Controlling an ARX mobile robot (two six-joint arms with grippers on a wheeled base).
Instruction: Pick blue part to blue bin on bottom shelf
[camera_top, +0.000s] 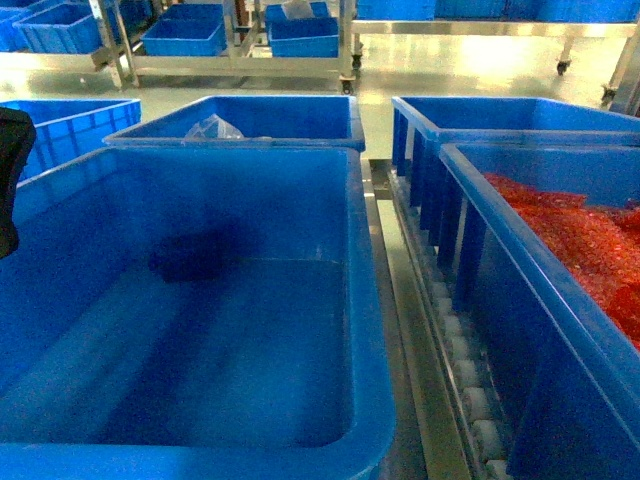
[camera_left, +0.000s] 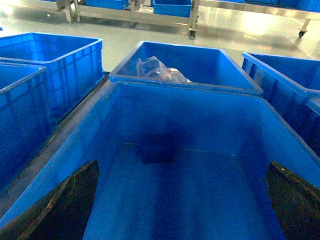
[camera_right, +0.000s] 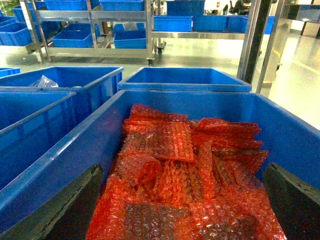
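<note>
— Left hand (camera_left: 182, 200), item one: what's its condition?

— Fingers spread wide, nothing between them. Both dark fingertips (camera_left: 65, 205) sit at the lower corners of the left wrist view, hanging over the open blue bin (camera_top: 365, 330). In the head view only a black piece of the arm shows at the left edge.

— Item two, the blue part (camera_top: 190, 257)?

— One dark navy lump, lying on the floor of that blue bin, against the far wall, left of centre. Untouched; the left hand is above and well apart from it. The left wrist view shows it as a dark blur at the foot of the far wall.

— Right hand (camera_right: 182, 200)?

— Also spread, empty. Its fingertips (camera_right: 70, 205) frame a second tub (camera_right: 60, 155) heaped with red bubble-wrap pieces (camera_right: 175, 175). The hand hovers over the heap; whether it touches the wrap, I cannot tell.

— Bottom shelf (camera_top: 400, 300)?

— Steel rail between the two tubs, with a track of small white rollers (camera_top: 470, 385) running alongside the red-filled tub.

— Remaining stock?

— One bin behind the blue bin, holding crumpled clear plastic (camera_top: 213, 128). More blue tubs to the left and behind the red one. Steel racks on castors (camera_top: 240, 50) across the floor, carrying further blue bins.
</note>
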